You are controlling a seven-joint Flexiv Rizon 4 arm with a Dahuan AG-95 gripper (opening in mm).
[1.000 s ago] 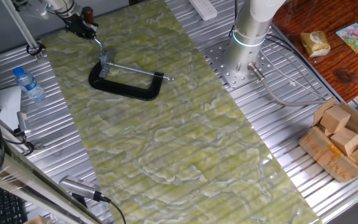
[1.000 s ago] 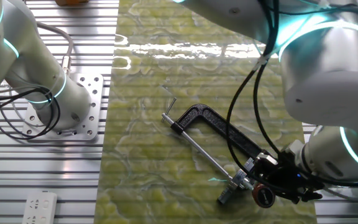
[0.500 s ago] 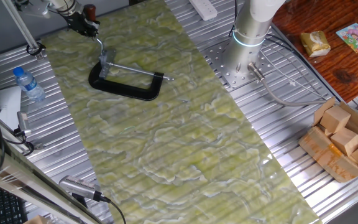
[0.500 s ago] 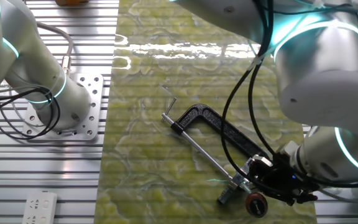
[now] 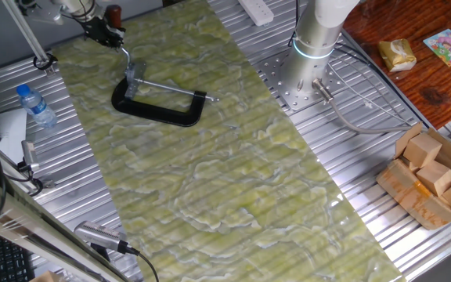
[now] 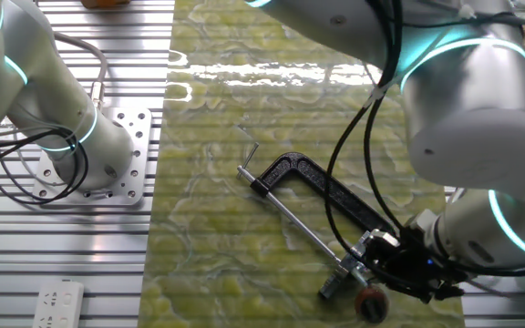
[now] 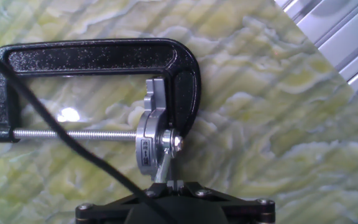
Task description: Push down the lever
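The black C-clamp (image 5: 156,108) lies flat on the green marbled mat; it also shows in the other fixed view (image 6: 322,187) and the hand view (image 7: 98,56). The long screw rod (image 7: 73,134) spans it to the small silver block (image 7: 151,134). The lever (image 7: 165,165), a long silver rod with a red knob, sticks out of that block towards the camera. My gripper (image 7: 174,184) has its fingers closed together, with the tips close to the lever. In the fixed views the gripper (image 5: 114,39) (image 6: 372,264) sits at the block end of the clamp.
A water bottle (image 5: 36,106) lies left of the mat. A second arm's base (image 5: 312,47) stands on the slatted table to the right, with wooden blocks (image 5: 433,168) in a box beyond. A black cable (image 7: 55,124) crosses the hand view.
In the other fixed view the hand has shifted slightly left and down beside the block, the lever's red knob dropping lower. The clamp has not moved.
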